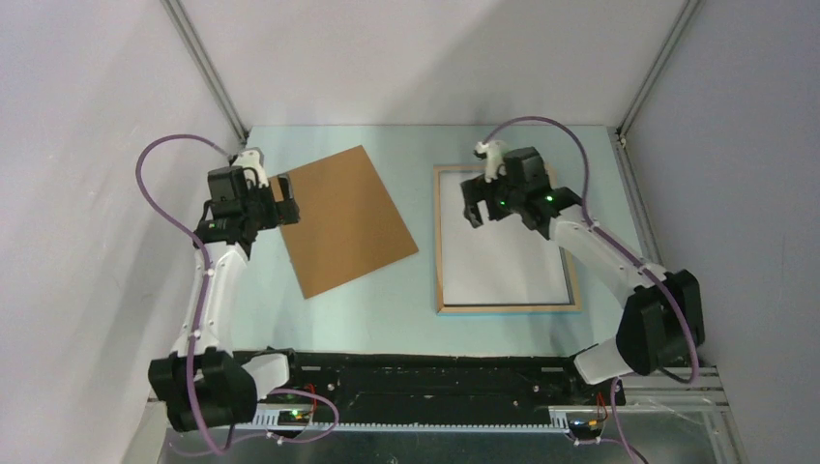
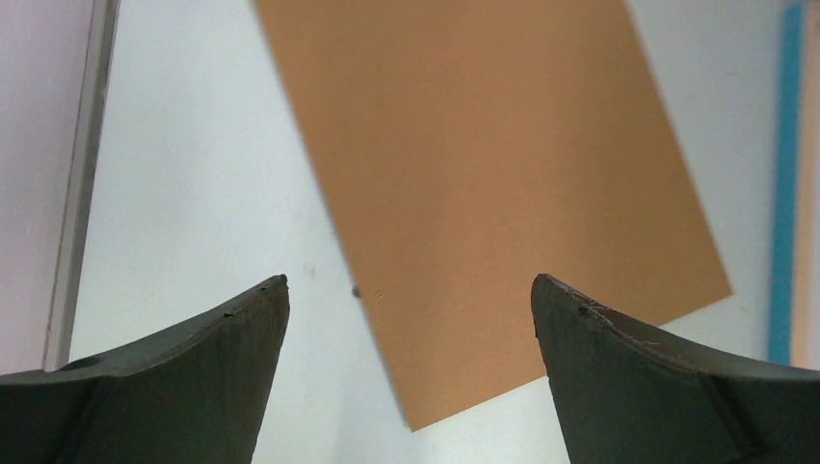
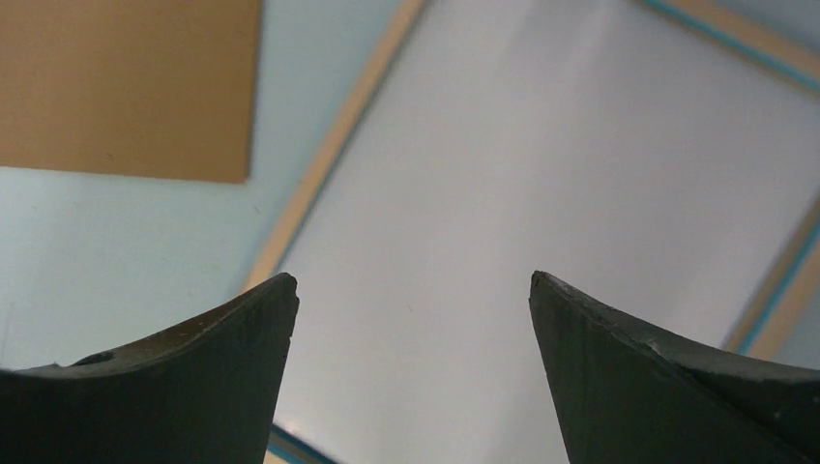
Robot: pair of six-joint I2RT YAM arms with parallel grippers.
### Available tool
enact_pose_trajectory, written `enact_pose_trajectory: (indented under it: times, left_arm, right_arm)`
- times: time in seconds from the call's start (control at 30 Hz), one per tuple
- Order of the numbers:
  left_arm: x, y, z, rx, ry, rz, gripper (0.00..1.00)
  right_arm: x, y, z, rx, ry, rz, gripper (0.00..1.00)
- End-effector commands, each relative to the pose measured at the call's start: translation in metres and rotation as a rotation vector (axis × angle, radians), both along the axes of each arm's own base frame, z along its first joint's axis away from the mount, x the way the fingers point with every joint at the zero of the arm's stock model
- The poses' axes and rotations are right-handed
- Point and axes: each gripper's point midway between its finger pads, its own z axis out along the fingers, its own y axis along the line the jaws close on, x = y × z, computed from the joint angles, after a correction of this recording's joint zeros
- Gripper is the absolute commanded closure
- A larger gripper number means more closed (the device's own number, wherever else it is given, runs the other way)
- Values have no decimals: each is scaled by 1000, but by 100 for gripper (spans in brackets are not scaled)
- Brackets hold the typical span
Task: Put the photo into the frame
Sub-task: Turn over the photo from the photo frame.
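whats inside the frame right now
A plain white sheet fills the frame, blank side up, likely the photo face down. Its underside and whatever lies beneath it are covered, so no print can be seen.

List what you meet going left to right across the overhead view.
left gripper → brown board → frame. The right gripper hangs within the frame's span, so it is left out.

No legible text, label or number anywhere.
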Motion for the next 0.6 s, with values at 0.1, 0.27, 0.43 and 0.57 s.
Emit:
enact_pose_trajectory:
  times: [0.1,0.27,0.43,0.57]
  left_arm:
    - [-6,19,-55,-115,170,42,0]
    - [-1,28,-88,-225,273,69,0]
    - [11,36,-117,-301,364,94,0]
    - [22,36,-137,-348,423,108,1]
  right_arm:
    - [36,92,35,-11,-124,160,6]
    - [50,147,3,-12,-20,234,6]
    - [70,189,-25,45,83,255,6]
    - [77,215,-45,110,166,270,7]
